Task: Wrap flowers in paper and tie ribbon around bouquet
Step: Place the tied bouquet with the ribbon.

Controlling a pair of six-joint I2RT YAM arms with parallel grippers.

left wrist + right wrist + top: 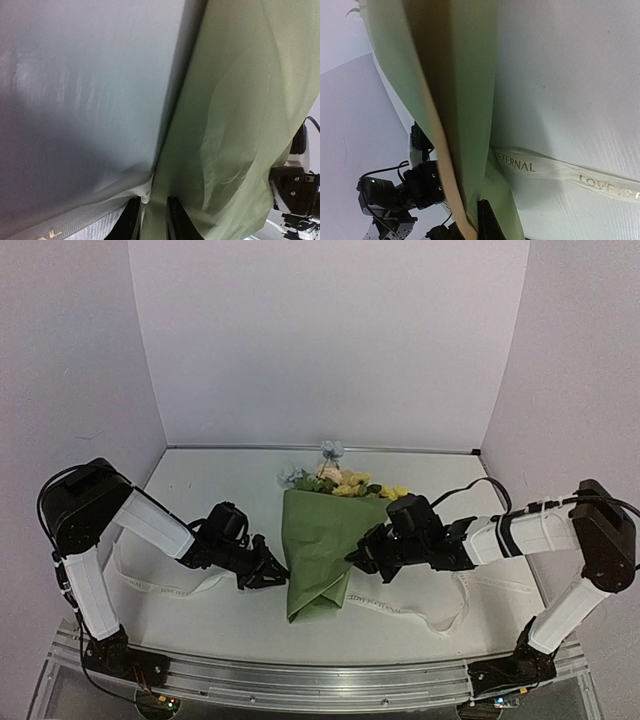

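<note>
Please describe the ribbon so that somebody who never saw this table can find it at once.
On the white table, find the olive-green paper cone of flowers in the middle. The narrow cream ribbon runs out from under its lower part on both sides; only it carries printed lettering.

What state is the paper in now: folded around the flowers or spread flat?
Folded. The paper forms a cone around the flowers, whose blooms poke above its wide rim. The ribbon lies flat beneath it, untied.
</note>
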